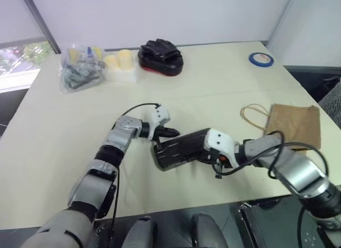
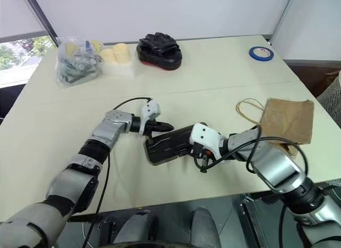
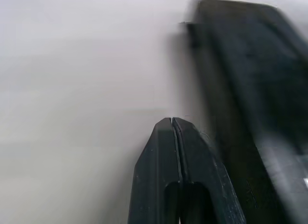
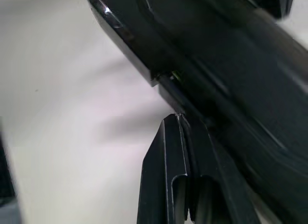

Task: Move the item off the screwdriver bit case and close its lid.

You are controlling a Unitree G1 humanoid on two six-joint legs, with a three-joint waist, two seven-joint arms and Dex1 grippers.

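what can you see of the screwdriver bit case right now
The screwdriver bit case is a slim, dark, glossy plastic box lying near the front middle of the cream table, set at a slant. Its lid looks down or nearly so; the wrist views show a thin seam along one edge. The paper bag lies apart from it, off to the right. The shut left gripper sits by its far left corner, and the shut right gripper is at its right edge; contact is unclear.

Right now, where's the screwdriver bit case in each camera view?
Left eye: screwdriver bit case low centre, between both arms.
Right eye: low centre.
Left wrist: dark slab along one side.
Right wrist: dark edge just past the shut jaws.
Shared landmark: the paper bag beside it on the table.
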